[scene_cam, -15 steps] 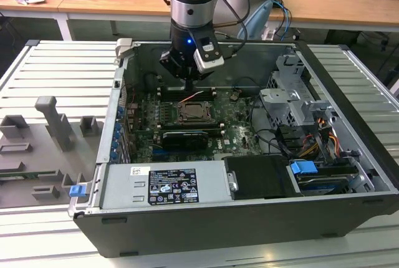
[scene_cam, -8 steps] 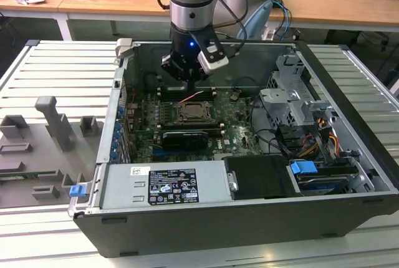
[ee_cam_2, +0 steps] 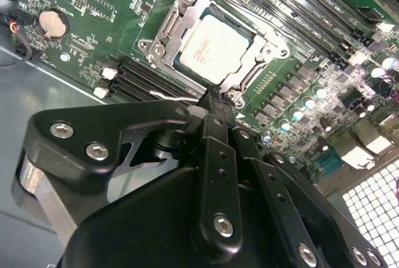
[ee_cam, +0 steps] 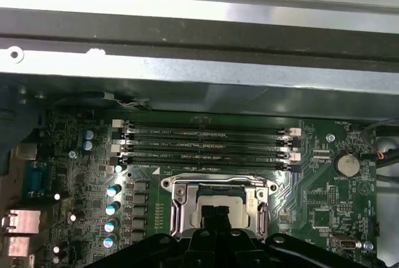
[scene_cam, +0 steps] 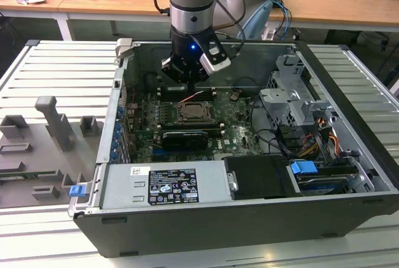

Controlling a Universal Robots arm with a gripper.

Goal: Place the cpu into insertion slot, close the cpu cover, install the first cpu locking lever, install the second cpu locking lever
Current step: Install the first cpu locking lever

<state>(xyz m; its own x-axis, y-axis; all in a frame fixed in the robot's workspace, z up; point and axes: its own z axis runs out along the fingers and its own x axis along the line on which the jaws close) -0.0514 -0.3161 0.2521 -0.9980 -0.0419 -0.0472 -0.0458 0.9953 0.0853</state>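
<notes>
In the second wrist view the gripper (ee_cam_2: pixel 212 103) has its black fingers drawn together to a narrow tip with nothing between them, poised just beside the silver rim of the insertion slot (ee_cam_2: pixel 163 28). The cpu (ee_cam_2: pixel 215 47) lies flat in that slot, the cpu cover (ee_cam_2: pixel 265 53) folded down around it, on the green motherboard (ee_cam_2: pixel 81 25) beside the memory slots (ee_cam_2: pixel 293 0).
</notes>
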